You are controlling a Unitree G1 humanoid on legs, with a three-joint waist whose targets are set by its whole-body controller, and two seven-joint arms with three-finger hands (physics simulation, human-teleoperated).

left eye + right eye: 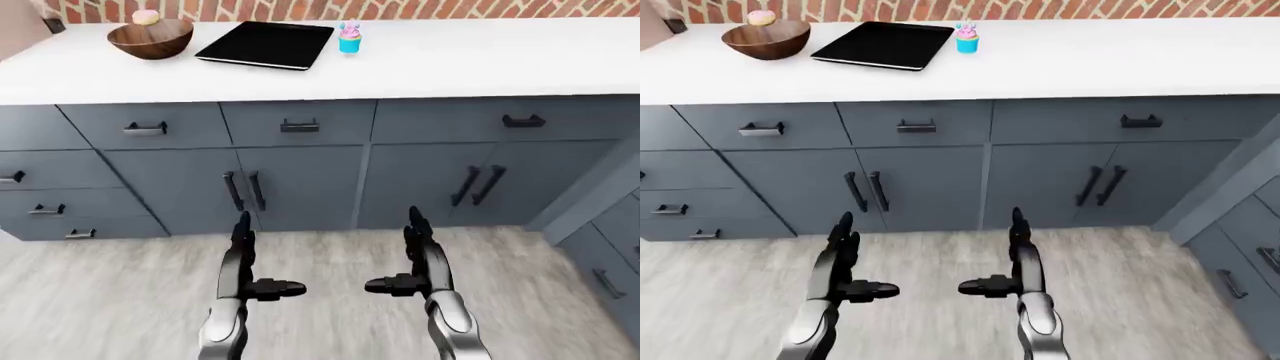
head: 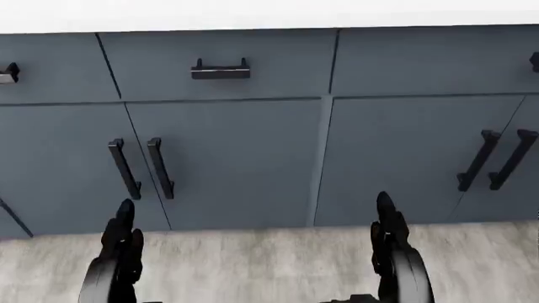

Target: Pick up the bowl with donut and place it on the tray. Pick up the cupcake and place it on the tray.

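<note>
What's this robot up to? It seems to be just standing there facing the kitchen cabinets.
Nothing is being handled yet. The robot stands before the grey cabinets with both hands low and empty: the left hand and right hand hover open over the floor. Up on the white counter, a wooden bowl holding a donut sits left of a black tray, and a cupcake stands just right of the tray. Neither has been placed on the tray.

Kitchen | white counter [image 1: 480,60] | grey-blue cabinets [image 1: 300,187], black handles [image 1: 299,126] | brick wall [image 1: 400,9] | wood-look floor [image 1: 330,300]
</note>
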